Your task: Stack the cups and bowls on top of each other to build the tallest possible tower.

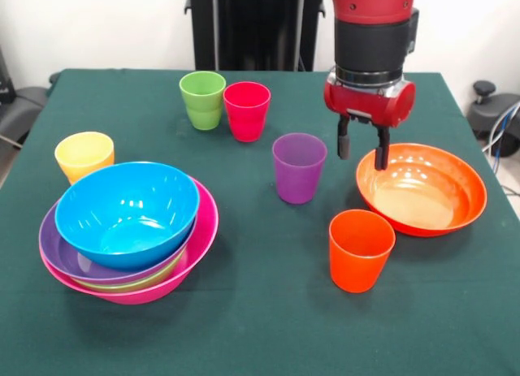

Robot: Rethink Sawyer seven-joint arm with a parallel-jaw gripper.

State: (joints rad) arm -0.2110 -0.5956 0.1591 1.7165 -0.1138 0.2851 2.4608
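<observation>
A pile of nested bowls sits at the left: the blue bowl point(128, 212) on top, the green bowl point(138, 280) and the purple bowl point(65, 258) under it, the pink bowl point(199, 234) as base. The orange bowl point(426, 189) stands alone at the right. My gripper point(362, 149) hangs open and empty over the orange bowl's left rim, one finger just inside it. The cups stand upright and apart: yellow point(84, 155), green point(202, 98), red point(246, 110), purple point(298, 166), orange point(360, 249).
The table has a dark green cloth point(260, 327). The robot's black pedestal point(252, 27) stands at the far side. A chair point(16, 108) is beyond the left edge, and cables and a stand point(500, 120) are beyond the right edge.
</observation>
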